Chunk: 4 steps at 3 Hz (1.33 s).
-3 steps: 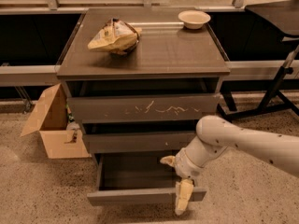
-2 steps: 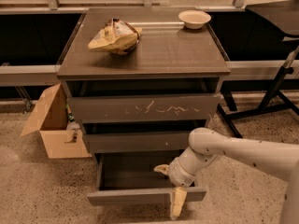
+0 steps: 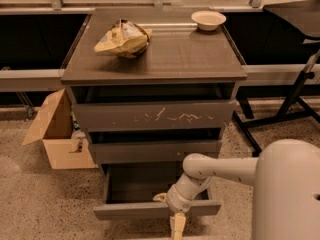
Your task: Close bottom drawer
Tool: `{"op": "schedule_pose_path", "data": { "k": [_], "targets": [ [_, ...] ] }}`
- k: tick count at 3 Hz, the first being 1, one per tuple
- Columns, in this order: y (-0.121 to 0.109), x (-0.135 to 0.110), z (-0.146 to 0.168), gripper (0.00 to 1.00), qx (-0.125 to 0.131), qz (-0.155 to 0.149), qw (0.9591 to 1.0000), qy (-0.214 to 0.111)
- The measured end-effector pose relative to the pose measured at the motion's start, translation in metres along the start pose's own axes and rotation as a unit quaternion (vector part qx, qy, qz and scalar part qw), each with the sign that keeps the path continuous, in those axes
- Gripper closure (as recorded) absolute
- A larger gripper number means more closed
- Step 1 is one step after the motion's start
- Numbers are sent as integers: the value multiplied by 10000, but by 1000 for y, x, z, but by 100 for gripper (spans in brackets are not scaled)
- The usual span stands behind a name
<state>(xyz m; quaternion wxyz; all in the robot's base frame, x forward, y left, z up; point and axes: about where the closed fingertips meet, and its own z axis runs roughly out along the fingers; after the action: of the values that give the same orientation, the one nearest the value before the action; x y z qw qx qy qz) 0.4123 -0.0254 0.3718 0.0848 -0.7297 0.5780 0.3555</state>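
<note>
The bottom drawer [image 3: 125, 211] is the lowest of the three in the dark grey-brown cabinet. It is pulled far out, so its empty inside shows behind the slim, plain front panel. My gripper [image 3: 170, 212] is at the right half of that front panel, at its top edge. One cream finger [image 3: 178, 226] hangs down in front of the panel, and the other tip [image 3: 160, 198] shows just above its edge. The fingers are apart and hold nothing. My white arm [image 3: 225, 169] reaches in from the lower right.
The white-scratched top drawer front [image 3: 155, 116] and the middle drawer front [image 3: 155, 151] stand slightly out. A chip bag [image 3: 122, 38] and a white bowl [image 3: 208, 19] sit on the cabinet top. An open cardboard box [image 3: 55, 134] stands to the left, and black stand legs [image 3: 295, 101] to the right.
My gripper has moved a little left and down along the bottom drawer's front edge. My arm now fills more of the lower right. The drawer is as far out as before.
</note>
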Motion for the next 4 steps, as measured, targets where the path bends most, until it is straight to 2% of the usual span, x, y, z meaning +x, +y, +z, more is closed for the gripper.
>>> {"op": "schedule_pose_path", "data": {
  "k": [1,2,4],
  "targets": [
    [-4,17,39,0,-292,125,9995,-31],
    [-7,42,81,23,-543,367,9978,-129],
    [-7,49,85,83,-548,450,9974,-96]
  ]
}}
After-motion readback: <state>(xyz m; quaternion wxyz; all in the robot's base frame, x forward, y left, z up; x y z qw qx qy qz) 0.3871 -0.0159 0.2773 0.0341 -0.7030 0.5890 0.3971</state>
